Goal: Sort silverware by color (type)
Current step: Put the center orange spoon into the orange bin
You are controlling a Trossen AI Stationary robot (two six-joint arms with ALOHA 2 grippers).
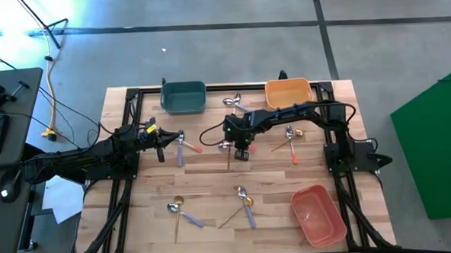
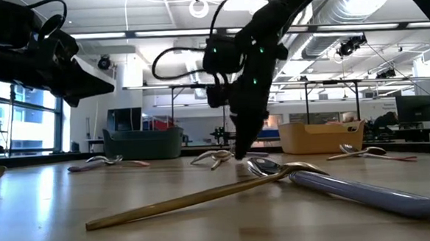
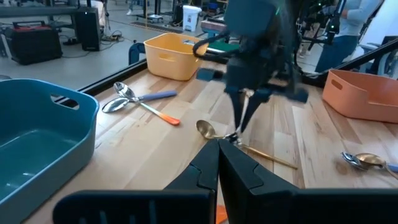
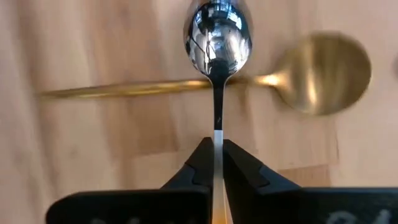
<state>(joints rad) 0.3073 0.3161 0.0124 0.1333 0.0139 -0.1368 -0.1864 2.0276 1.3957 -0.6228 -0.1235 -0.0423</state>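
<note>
I am looking down on a pale wooden plank tabletop [image 1: 213, 180] with a teal plastic bin [image 1: 183, 97] and an orange plastic bin [image 1: 288, 92] at its far edge and a red-pink plastic bin [image 1: 318, 212] at the near right corner, silverware scattered between them. My right arm reaches in from the right side to the middle of the tabletop, nearer the far edge, and its right gripper [image 4: 214, 163] points straight down, fingers pressed together on the thin stem of a mirror-bright silver-headed spoon [image 4: 217, 37]. That spoon's long axis runs straight out ahead of the gripper, bowl farthest away. Directly beneath it a slim all-gold spoon [image 4: 320, 71] lies crosswise, at a right angle, so I judge a straight lift should part the two. My left gripper [image 3: 219, 168] waits with fingers together over the left-centre of the tabletop.
</note>
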